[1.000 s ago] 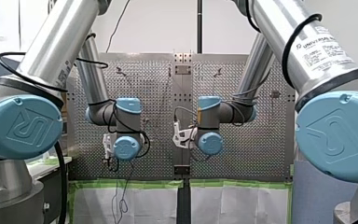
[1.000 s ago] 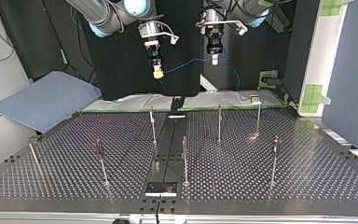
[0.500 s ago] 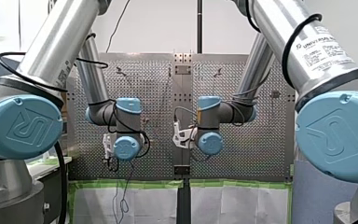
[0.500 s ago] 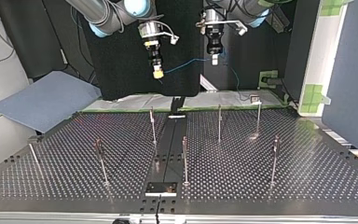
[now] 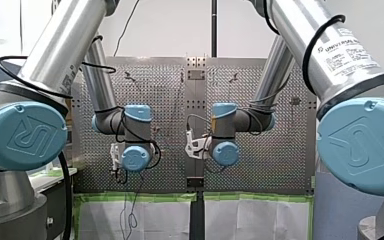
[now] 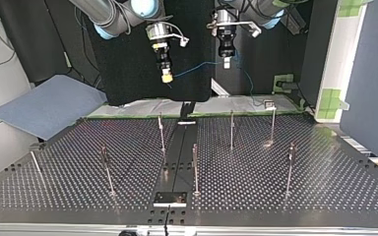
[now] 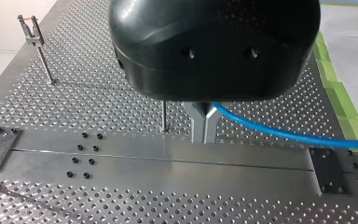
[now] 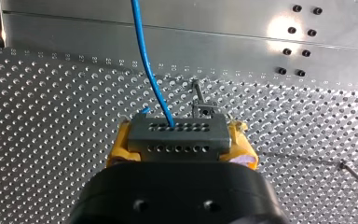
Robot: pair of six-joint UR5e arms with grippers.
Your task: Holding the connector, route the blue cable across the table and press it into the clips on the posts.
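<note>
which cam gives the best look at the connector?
Right wrist view: the grey connector sits clamped between my right gripper's yellow pads, blue cable leaving its holes. Top view: too small to make out. Front view: hidden. Left wrist view: only the cable.

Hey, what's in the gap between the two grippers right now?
In the top view, only the blue cable spans it, from the connector held by my right gripper across to my left gripper.

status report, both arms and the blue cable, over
Right gripper: jaws shut on connector. Left gripper: jaws shut on blue cable. Cable hangs between them above the posts, not clipped.
</note>
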